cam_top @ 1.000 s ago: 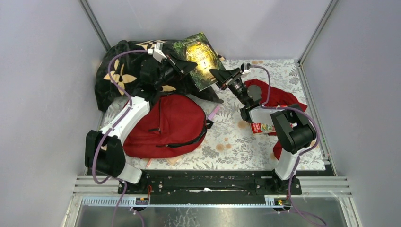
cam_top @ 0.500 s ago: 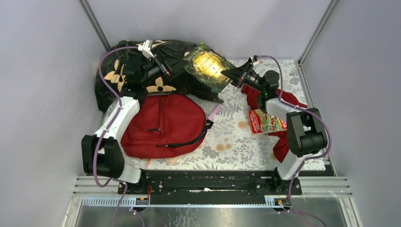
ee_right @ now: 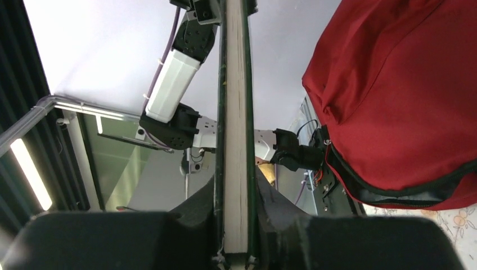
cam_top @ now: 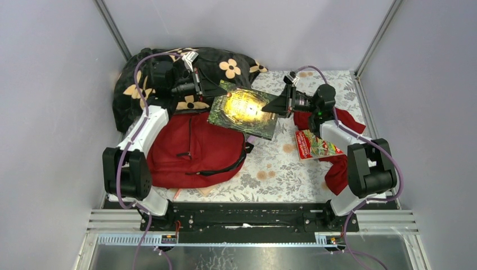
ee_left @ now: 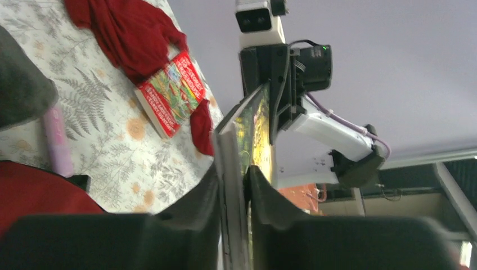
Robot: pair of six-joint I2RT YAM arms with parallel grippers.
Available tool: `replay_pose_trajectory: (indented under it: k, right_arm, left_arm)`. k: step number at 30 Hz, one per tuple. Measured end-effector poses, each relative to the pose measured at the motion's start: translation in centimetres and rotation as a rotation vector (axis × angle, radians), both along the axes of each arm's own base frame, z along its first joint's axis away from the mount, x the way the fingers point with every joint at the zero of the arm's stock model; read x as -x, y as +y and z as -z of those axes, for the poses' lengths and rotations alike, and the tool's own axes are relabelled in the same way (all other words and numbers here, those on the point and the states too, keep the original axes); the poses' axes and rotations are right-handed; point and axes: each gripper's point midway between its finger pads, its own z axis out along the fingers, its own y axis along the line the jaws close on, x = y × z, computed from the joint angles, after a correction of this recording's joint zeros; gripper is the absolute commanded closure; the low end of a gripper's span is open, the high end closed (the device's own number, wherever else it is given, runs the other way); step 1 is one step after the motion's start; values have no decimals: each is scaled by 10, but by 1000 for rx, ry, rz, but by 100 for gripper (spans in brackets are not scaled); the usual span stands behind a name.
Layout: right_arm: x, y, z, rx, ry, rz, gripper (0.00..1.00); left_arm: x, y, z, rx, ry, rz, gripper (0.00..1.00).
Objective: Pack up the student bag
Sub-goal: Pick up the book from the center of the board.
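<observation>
Green book (cam_top: 242, 109), clamped at opposite edges by left gripper (cam_top: 212, 97) and right gripper (cam_top: 277, 105), hangs upper-centre over the student bag (cam_top: 191, 152) lying centre-left on the desk (cam_top: 275, 163), presumably a shared carry towards packing.

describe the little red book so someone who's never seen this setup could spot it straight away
On the fern-print table cover, look right, where a limp red garment lies; the small book lies flat at its left edge. Its red cover with a busy colourful picture sets it apart from the larger green-and-gold book raised over the backpack.
</observation>
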Motion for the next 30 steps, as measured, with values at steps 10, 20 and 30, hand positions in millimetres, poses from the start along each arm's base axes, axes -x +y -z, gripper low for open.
replay_pose_trajectory:
  k: [10, 20, 30]
  right_arm:
    - [-7, -1, 15, -19, 31, 69, 26]
    - [-14, -5, 33, -99, 91, 231, 40]
    - [-11, 16, 30, -125, 83, 252, 100]
  left_arm:
    - [5, 1, 16, 5, 59, -5, 100]
    - [1, 4, 38, 64, 159, -83, 100]
    - [1, 10, 29, 65, 122, -144, 48]
